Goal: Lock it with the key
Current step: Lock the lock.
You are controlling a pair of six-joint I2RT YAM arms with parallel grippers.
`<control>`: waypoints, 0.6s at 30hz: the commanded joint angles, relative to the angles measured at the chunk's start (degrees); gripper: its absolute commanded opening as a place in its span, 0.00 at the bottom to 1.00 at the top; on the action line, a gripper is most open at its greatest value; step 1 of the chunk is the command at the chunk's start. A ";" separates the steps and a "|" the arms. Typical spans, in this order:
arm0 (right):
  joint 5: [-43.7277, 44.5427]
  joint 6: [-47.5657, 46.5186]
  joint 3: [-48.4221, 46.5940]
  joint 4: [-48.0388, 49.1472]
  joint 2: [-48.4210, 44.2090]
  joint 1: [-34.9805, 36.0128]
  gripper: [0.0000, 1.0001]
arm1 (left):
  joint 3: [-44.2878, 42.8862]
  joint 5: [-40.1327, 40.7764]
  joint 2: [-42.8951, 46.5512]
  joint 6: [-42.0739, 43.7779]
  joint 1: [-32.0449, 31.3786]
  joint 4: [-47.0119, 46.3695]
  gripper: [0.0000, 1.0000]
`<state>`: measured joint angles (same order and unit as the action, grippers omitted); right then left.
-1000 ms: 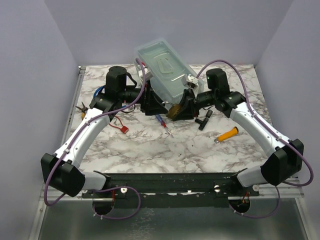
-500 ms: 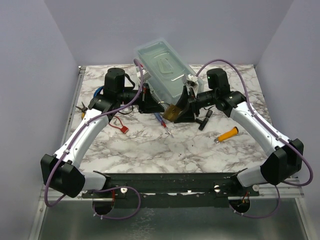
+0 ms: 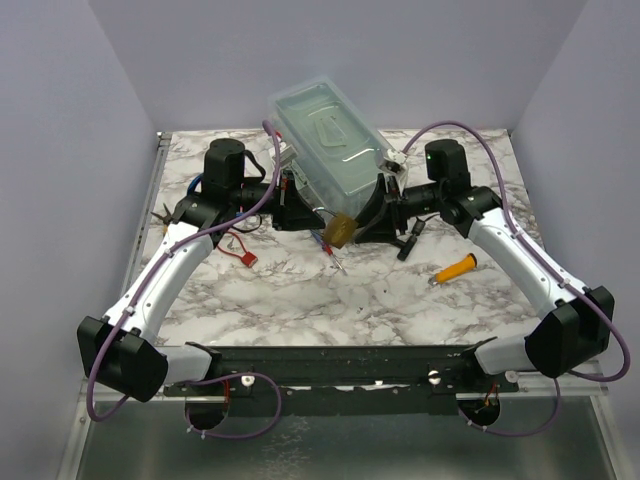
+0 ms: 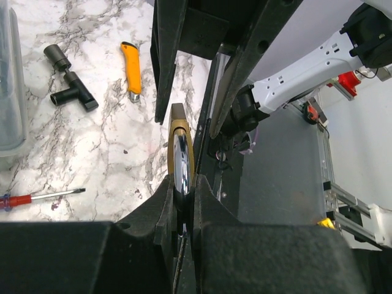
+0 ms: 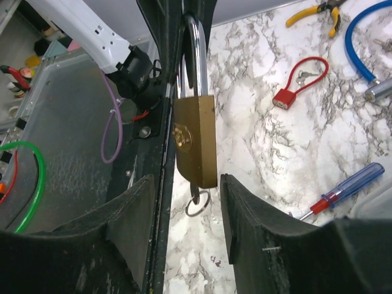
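1. The grip has changed sides since a second ago. The left gripper (image 4: 182,187), then spread, is now pinched tight on the silver shackle (image 5: 197,55) of the lock (image 3: 340,231). The right gripper (image 3: 366,222), which then held the brass body, now stands off it.
2. The lock hangs just in front of the near short end of the clear box (image 3: 330,135), a touch further left than before. Its shackle points toward the left gripper. A key ring (image 5: 197,205) dangles from the opposite end.
3. The left arm reaches up along the box's left side. Its wrist is turned inward, with the fingers pointing across at the right arm.
4. The right arm mirrors it from the box's right side, its wrist now sitting slightly further right. Its jaws are parted, one finger on each side of the lock body with a gap showing on both sides, so it holds nothing.
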<state>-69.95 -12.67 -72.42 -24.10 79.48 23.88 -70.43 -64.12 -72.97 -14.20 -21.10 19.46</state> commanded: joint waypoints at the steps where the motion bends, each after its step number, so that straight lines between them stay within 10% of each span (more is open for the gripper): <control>1: -1.29 -1.54 1.76 -1.30 0.01 0.11 0.51 | -1.41 -4.04 2.54 -1.15 0.32 -2.59 0.00; 18: -5.97 2.13 4.40 3.82 1.29 0.09 0.26 | -1.31 -3.79 2.83 -2.73 0.52 -3.88 0.00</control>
<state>-73.01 -12.05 -69.38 -22.92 80.14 23.88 -70.43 -64.55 -72.97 -15.38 -20.99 19.40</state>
